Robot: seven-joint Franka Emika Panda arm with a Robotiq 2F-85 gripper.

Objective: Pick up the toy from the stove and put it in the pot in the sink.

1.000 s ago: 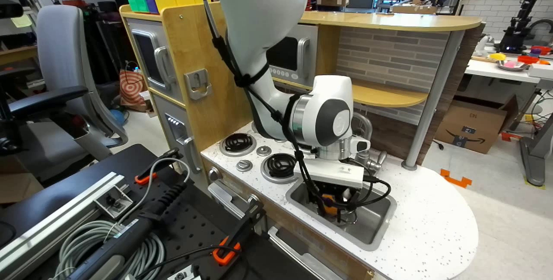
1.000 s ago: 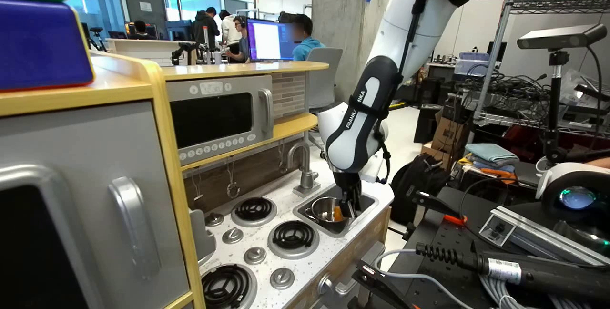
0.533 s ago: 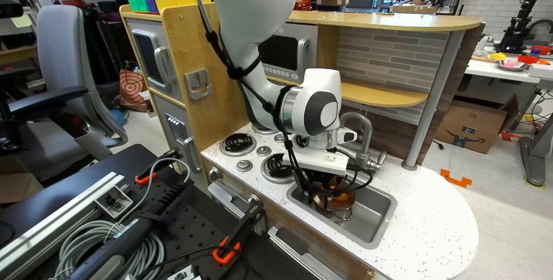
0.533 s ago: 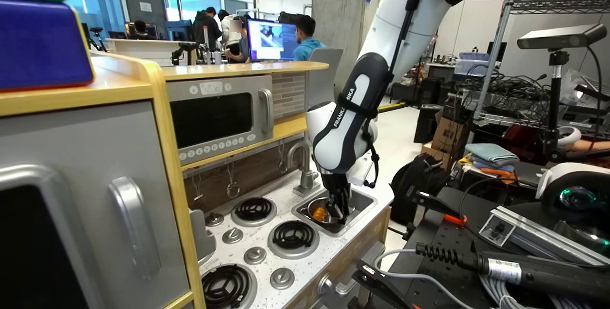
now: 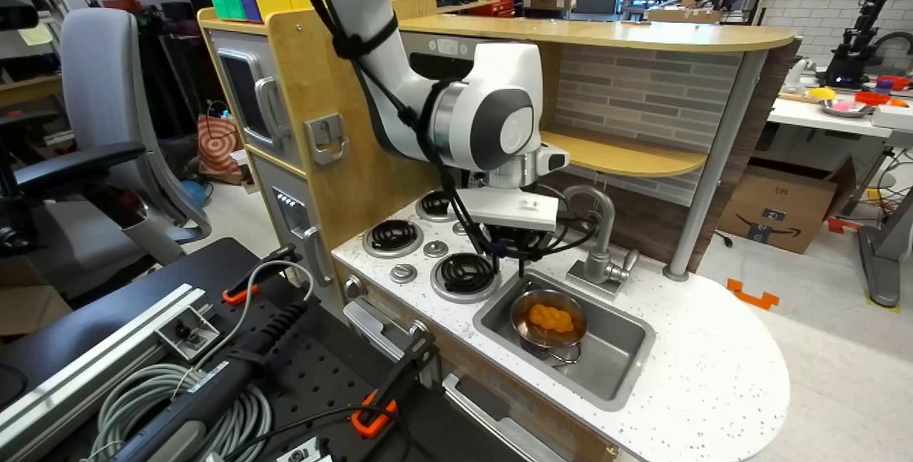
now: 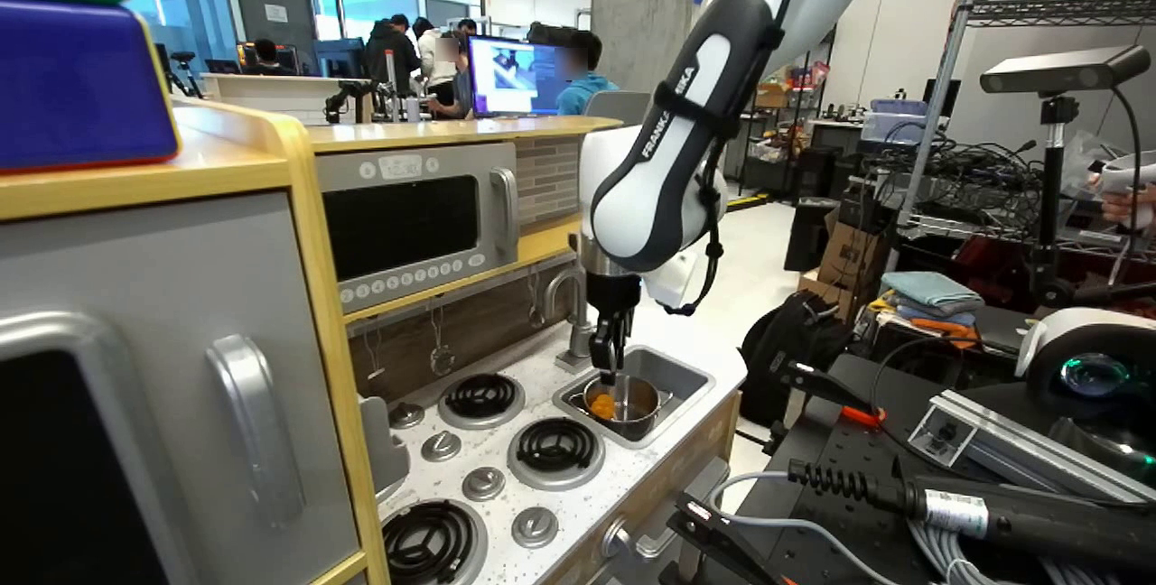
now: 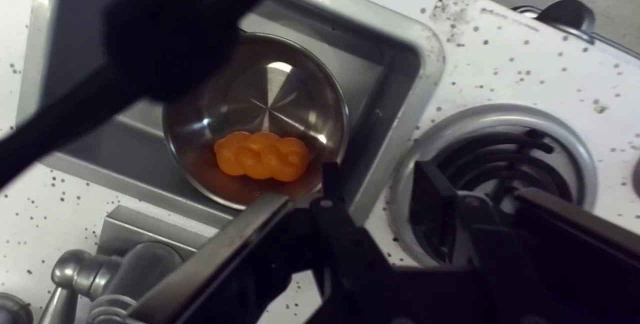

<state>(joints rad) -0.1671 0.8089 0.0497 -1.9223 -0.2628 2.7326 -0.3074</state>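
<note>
Toy (image 7: 262, 156) in pot (image 7: 305, 84), lower than end effector (image 7: 376, 174)

1 Franka arm (image 5: 463, 120), 1 gripper (image 7: 376, 169), 2 fingers (image 7: 433, 204). 1 sink (image 5: 610, 358), 1 sink faucet (image 5: 600, 262), 1 pot (image 7: 310, 79), 1 orange toy (image 7: 262, 156) in pot. In an exterior view: 3 burners (image 6: 555, 450), 4 countertop knobs (image 6: 535, 526). In an exterior view: 2 orange-tipped clamps (image 5: 374, 416).

Pot (image 7: 280, 99) partly hidden behind blurred black cable (image 7: 167, 39), wrist view.
</note>
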